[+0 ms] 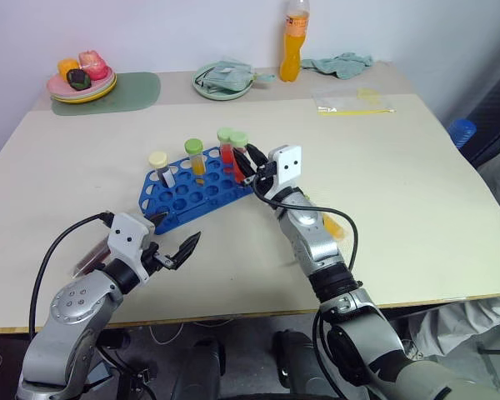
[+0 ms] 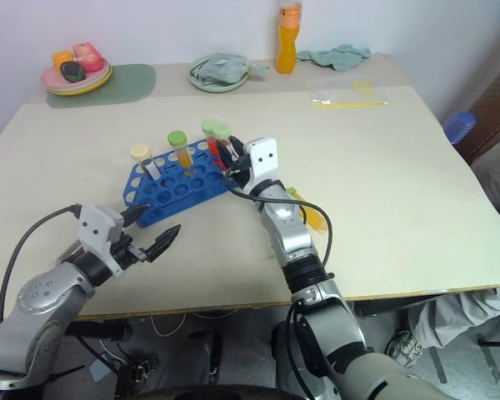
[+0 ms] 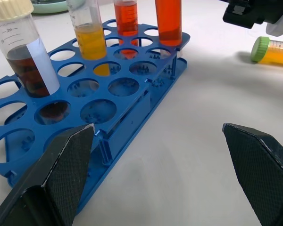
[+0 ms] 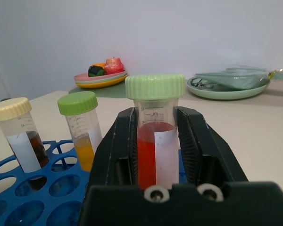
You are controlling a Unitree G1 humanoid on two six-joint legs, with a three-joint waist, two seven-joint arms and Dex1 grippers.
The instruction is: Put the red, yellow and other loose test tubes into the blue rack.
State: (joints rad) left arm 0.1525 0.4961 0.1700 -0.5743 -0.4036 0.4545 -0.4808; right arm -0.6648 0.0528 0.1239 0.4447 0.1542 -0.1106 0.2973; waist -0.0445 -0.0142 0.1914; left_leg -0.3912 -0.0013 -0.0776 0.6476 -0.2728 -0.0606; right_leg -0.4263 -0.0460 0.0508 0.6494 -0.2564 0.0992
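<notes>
The blue rack [image 1: 183, 200] stands mid-table. In it stand a cream-capped brown tube [image 1: 159, 164], a green-capped yellow tube [image 1: 195, 156] and a green-capped red tube [image 3: 126, 19]. My right gripper [image 1: 245, 160] is shut on another green-capped red tube [image 4: 154, 141], held upright with its lower end at the rack's near right corner hole [image 3: 170, 41]. A loose yellow-orange tube [image 3: 272, 50] with a green cap lies on the table beside my right forearm. My left gripper [image 1: 180, 230] hangs open and empty just in front of the rack.
At the back stand an orange drink bottle [image 1: 294, 43], a plate of toy food [image 1: 82, 82] on a green mat [image 1: 133, 90], a green plate with a cloth [image 1: 223, 82], a loose cloth [image 1: 343, 63] and a clear bag [image 1: 354, 102].
</notes>
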